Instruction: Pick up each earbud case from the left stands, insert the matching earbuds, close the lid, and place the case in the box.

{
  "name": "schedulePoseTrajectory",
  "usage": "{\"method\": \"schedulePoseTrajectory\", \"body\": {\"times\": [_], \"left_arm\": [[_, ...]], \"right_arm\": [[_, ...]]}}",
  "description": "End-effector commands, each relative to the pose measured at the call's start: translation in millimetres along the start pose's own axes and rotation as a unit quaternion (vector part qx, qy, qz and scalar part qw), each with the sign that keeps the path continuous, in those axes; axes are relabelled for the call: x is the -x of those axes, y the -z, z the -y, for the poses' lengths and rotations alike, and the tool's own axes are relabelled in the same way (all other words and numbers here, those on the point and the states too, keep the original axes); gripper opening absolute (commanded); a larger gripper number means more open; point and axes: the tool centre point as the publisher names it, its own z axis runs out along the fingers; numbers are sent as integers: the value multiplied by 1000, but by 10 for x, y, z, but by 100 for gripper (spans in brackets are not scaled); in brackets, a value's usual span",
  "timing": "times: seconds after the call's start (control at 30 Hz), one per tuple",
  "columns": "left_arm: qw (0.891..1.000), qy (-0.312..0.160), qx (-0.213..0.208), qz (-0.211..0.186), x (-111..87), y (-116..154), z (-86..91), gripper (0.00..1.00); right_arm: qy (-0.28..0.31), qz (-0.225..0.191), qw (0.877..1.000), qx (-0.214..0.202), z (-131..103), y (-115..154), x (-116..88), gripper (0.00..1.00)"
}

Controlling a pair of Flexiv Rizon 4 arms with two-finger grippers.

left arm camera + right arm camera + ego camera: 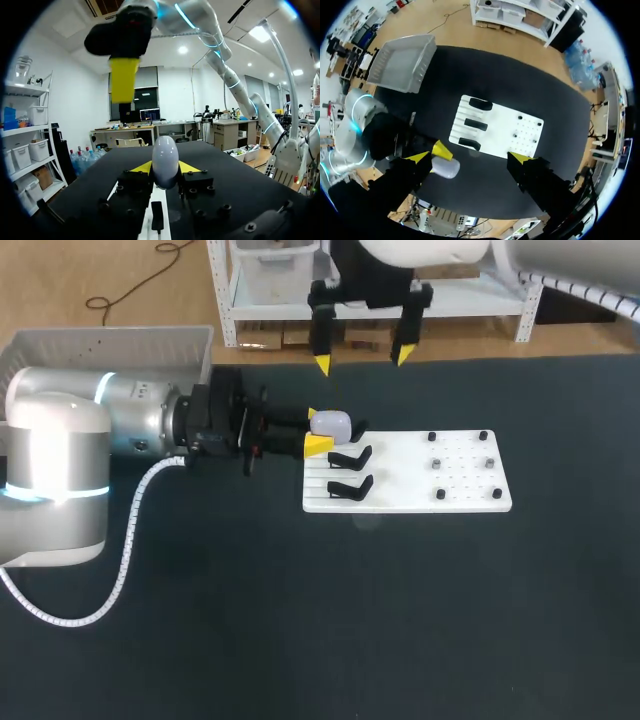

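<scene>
Earbud case (pixel 330 424) clamped in left end effector (pixel 317 430), underside hidden | right end effector (pixel 362 361) spread wide above

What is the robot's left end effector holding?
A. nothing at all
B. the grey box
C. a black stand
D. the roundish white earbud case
D: in the left wrist view, the earbud case sits between the two yellow tips of the left end effector, which touch it from both sides.
</scene>
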Motion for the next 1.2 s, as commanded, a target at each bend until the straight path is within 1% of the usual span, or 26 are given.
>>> {"method": "schedulePoseTrajectory", "body": {"times": [0.03, 0.1, 0.2, 0.27, 0.37, 0.5, 0.57, 0.63, 0.73, 0.8, 0.87, 0.97, 1.03, 1.1, 1.17, 1.2], "left_arm": [[1000, -1, 2, 1, -7, -2, 6, 0], [1000, -1, 2, 1, -7, -2, 6, 0], [1000, -1, 2, 1, -7, -2, 6, 0], [1000, 23, 18, 8, 50, 59, 9, 0], [997, 57, 45, 24, 139, 147, 34, 0], [992, 79, 88, 37, 294, 265, 62, 0], [990, 83, 107, 37, 373, 337, 72, 0], [987, 89, 125, 39, 442, 411, 85, 0], [984, 89, 148, 33, 548, 528, 105, 0], [983, 83, 165, 21, 619, 627, 110, 0], [978, 77, 193, 10, 689, 786, 88, 0], [971, 69, 228, -9, 736, 1016, 32, 0], [963, 64, 261, -25, 732, 1213, -37, 0], [952, 57, 297, -45, 681, 1472, -159, 0], [942, 59, 324, -57, 611, 1650, -266, 0], [934, 61, 344, -72, 523, 1803, -346, 0]], "right_arm": [[24, 74, 997, -6, -41, 196, -439, 100], [40, 82, 996, 1, -43, 245, -518, 100], [58, 114, 991, 26, -44, 307, -621, 100], [65, 133, 988, 41, -54, 335, -682, 100], [60, 174, 981, 56, -52, 352, -740, 100], [46, 224, 972, 61, -41, 345, -778, 100], [41, 249, 966, 59, -45, 343, -786, 100], [37, 266, 962, 57, -49, 345, -786, 100], [37, 266, 962, 57, -49, 345, -786, 100], [37, 266, 962, 57, -49, 345, -786, 100], [37, 266, 962, 57, -49, 345, -786, 100], [37, 266, 962, 57, -49, 345, -786, 100], [37, 266, 962, 57, -49, 345, -786, 100], [37, 266, 962, 57, -49, 345, -786, 100], [37, 266, 962, 57, -49, 345, -786, 100], [37, 266, 962, 57, -49, 345, -786, 100]]}}
